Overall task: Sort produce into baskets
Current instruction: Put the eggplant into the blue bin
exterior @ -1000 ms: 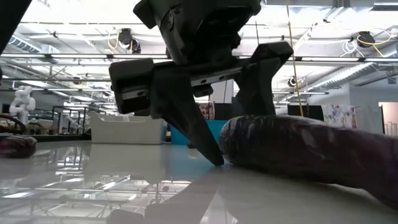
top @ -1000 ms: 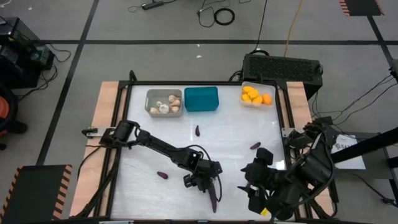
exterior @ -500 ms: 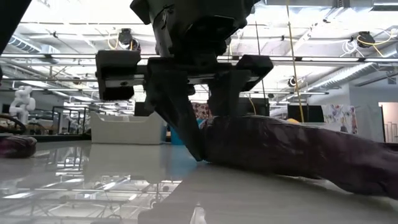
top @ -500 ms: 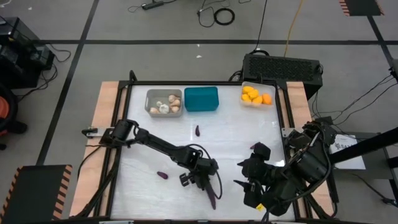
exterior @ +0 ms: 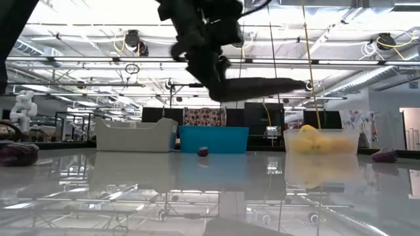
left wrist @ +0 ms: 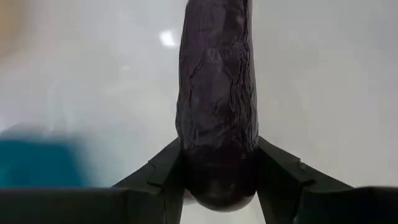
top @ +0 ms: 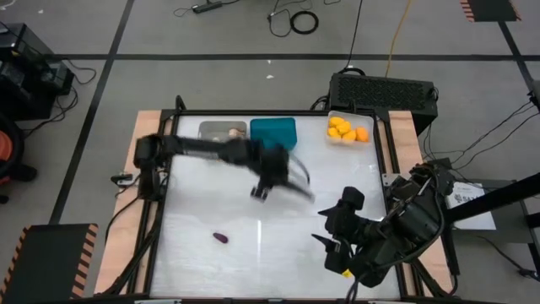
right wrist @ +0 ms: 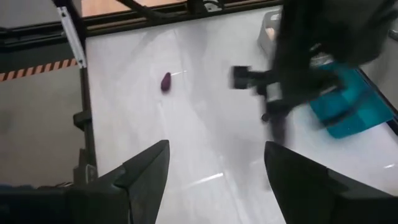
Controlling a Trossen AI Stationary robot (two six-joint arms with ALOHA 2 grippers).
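Observation:
A long dark purple vegetable (top: 301, 183) hangs in the air just in front of the teal basket (top: 273, 133), with my left gripper (top: 267, 179) shut on it. The left arm partly covers the grey basket (top: 221, 129). The clear basket (top: 348, 128) holds yellow-orange fruits. One small purple piece (top: 220, 238) lies on the table at near left, and another (exterior: 203, 151) lies before the teal basket. My right gripper (top: 326, 253) hovers open at the near right with nothing between its fingers. My left gripper pinches the long purple vegetable between its two fingers (left wrist: 166, 177), close to one rounded end (left wrist: 217, 186). The rest of the vegetable juts out beyond the fingertips. It is lifted clear of the table and lies nearly level in the low view (exterior: 262, 86).
A black box with cables (top: 384, 91) stands beyond the table's far right corner. A further purple piece (exterior: 384, 155) lies on the right side, and one (exterior: 16, 152) at the left edge of the low view. The white tabletop (top: 253, 253) is framed by black rails.
My left gripper has shut on the long purple vegetable near the table's front edge, lifted it clear and swung it up and toward the far edge, to just before the teal basket. My right gripper has drifted slightly toward the table's left.

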